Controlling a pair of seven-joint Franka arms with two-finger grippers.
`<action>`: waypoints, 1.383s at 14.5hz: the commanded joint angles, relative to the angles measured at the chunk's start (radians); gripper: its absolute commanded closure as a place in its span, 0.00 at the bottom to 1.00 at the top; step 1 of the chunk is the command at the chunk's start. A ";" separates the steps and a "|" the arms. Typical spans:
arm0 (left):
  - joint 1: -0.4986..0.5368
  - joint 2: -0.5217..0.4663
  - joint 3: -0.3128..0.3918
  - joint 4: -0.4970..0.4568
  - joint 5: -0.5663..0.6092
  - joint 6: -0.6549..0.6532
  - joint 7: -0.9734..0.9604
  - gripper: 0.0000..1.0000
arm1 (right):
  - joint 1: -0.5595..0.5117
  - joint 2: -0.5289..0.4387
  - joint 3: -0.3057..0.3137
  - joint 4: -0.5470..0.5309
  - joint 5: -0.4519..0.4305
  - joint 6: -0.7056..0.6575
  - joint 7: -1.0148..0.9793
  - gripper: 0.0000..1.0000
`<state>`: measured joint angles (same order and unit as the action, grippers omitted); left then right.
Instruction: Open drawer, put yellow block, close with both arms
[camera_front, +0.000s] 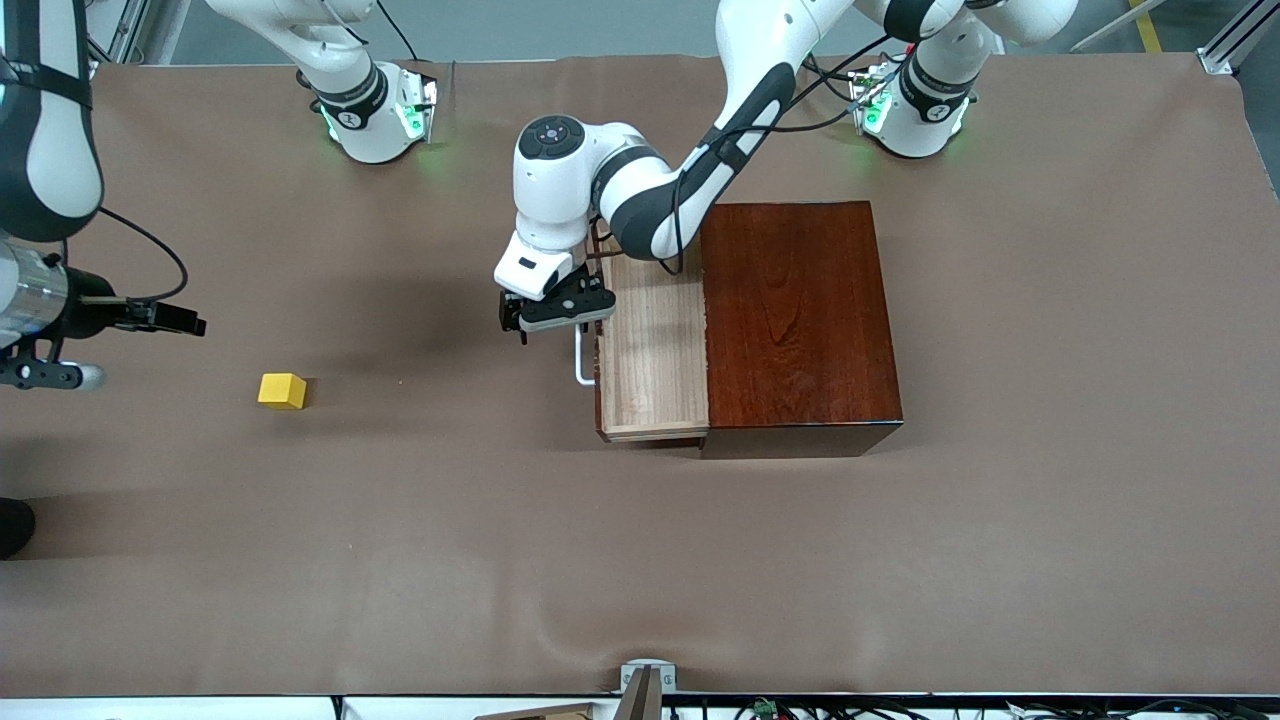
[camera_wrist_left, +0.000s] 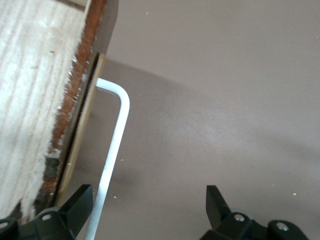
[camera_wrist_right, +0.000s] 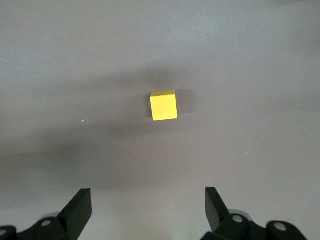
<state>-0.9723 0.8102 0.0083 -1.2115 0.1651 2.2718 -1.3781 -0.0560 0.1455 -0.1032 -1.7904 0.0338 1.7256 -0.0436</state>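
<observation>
No brand, label or writing can be read on anything here.

The glossy mahogany-coloured rectangular box (camera_front: 800, 315) stands on the brown cloth-covered table (camera_front: 900, 560), toward the left arm's end. Its drawer (camera_front: 655, 345), a pale light-wood tray with a dark reddish-brown front and a white U-shaped bar handle (camera_front: 582, 360), is pulled out toward the right arm's end of the table. The part of the tray in sight holds nothing.

The left arm's black two-finger gripper (camera_front: 545, 318) hovers over the handle just beside the drawer front. In the left wrist view its fingers (camera_wrist_left: 75, 206) are spread wide apart, with the white bar (camera_wrist_left: 112, 150) running between them close to one finger; they grip nothing.

The small plain yellow cube block (camera_front: 282, 390) sits alone on the table, well apart from the drawer, toward the right arm's end.

The right arm's black two-finger gripper (camera_front: 165, 318) is up in the air over the bare table near the block. In the right wrist view its fingers (camera_wrist_right: 77, 207) stand wide open and hold nothing, with the yellow block (camera_wrist_right: 163, 106) on the cloth below.
</observation>
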 joint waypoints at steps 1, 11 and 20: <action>-0.019 -0.048 0.004 0.006 0.029 -0.121 -0.016 0.00 | -0.010 -0.007 0.010 -0.052 -0.006 0.055 0.039 0.00; 0.147 -0.423 0.002 0.003 0.090 -0.655 0.198 0.00 | -0.010 -0.006 0.010 -0.233 -0.003 0.262 0.040 0.00; 0.585 -0.629 -0.002 -0.057 -0.025 -0.871 0.870 0.00 | -0.005 0.020 0.011 -0.406 0.005 0.514 0.040 0.00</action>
<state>-0.4686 0.2382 0.0206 -1.2012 0.1831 1.4180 -0.5912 -0.0561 0.1694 -0.1007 -2.1498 0.0340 2.1804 -0.0136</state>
